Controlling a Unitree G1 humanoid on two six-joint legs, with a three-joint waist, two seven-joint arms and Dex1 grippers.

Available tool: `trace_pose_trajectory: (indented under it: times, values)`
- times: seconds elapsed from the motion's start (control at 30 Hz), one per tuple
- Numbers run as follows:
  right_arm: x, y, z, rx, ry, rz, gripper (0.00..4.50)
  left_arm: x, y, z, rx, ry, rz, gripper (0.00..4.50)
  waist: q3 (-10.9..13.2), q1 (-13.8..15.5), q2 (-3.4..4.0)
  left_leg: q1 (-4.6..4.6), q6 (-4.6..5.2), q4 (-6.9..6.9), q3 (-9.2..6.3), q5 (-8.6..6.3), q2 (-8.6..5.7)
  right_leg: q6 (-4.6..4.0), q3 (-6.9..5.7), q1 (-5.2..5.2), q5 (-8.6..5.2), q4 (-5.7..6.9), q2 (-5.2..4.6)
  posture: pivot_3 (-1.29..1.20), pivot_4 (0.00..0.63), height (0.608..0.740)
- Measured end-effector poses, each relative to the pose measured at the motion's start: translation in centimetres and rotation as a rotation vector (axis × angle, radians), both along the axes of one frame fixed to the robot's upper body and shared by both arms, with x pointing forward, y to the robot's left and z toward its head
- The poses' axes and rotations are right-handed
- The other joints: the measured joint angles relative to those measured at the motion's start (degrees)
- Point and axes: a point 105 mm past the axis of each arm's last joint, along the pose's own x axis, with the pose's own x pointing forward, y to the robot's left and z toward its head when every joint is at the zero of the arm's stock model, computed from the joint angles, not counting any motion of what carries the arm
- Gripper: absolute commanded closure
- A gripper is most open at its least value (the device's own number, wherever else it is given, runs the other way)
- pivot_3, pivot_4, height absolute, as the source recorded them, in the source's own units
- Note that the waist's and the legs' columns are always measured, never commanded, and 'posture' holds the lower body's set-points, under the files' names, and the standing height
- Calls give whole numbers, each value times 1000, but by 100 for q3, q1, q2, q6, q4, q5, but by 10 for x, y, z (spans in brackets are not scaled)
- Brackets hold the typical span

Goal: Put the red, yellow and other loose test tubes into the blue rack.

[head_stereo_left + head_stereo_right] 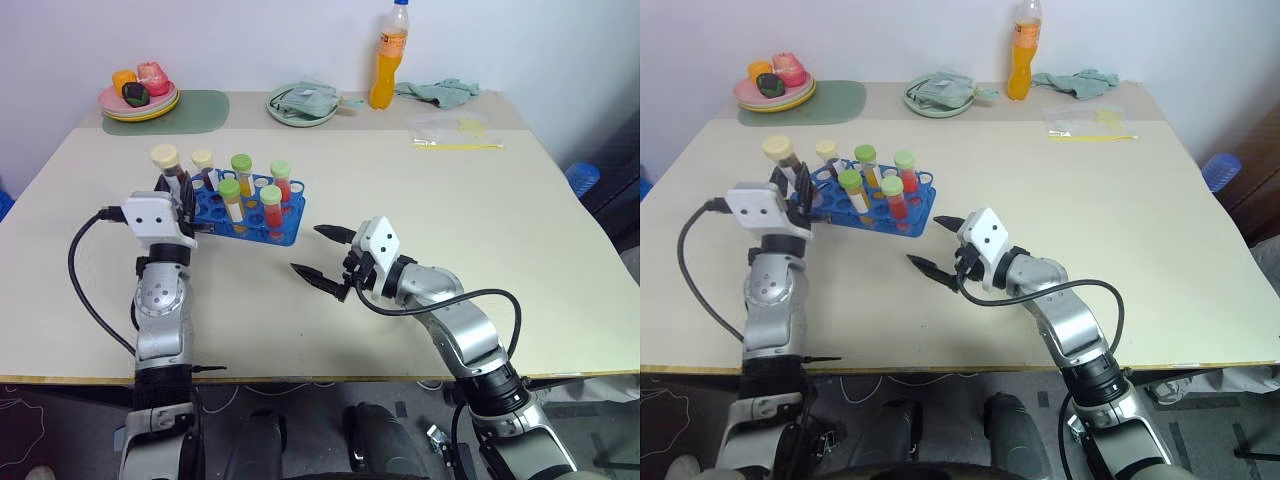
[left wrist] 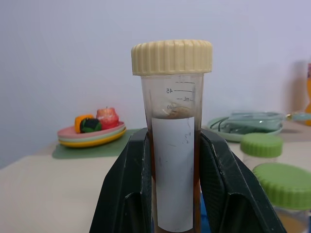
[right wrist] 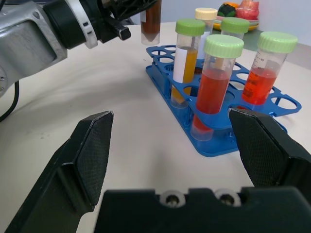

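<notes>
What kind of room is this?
Probably a robot test room staged as a lab bench, not a real lab: a beige table against a bare wall, a blue rack of capped tubes, toy fruit on plates.

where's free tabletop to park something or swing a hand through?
Bare: the wide stretch right of the blue rack, running to the plastic bag, and the near strip between both arms. Crowded: the rack's left end, where the left hand holds the maroon tube, and the back edge with fruit plate, bowl and bottle.
</notes>
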Motion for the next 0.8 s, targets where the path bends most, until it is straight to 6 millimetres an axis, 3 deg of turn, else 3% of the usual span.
trace_pose_trajectory:
  times: [0.17, 0.33, 0.8]
  values:
    - [0, 0, 0, 2, 0, -3, 281, 16, 4, 1, -3, 7, -8, 3730, 0, 2, 0, 0, 0, 0, 0, 0, -1, 0, -1, 1, 0, -2, 0, 0, 150, 740]
    - [0, -1, -1, 2, 4, -6, 281, 27, 3, -16, 0, 66, -26, 3730, 0, 1, 0, 0, 0, 0, -1, 0, -1, 0, -2, 2, 0, -1, 0, 0, 150, 740]
    - [-4, -3, -3, 8, 5, -19, 281, 34, 5, -22, 13, 80, -28, 3730, 0, -5, 0, 1, 0, 0, -1, 0, -1, 1, -1, 3, 0, -1, 0, 0, 150, 740]
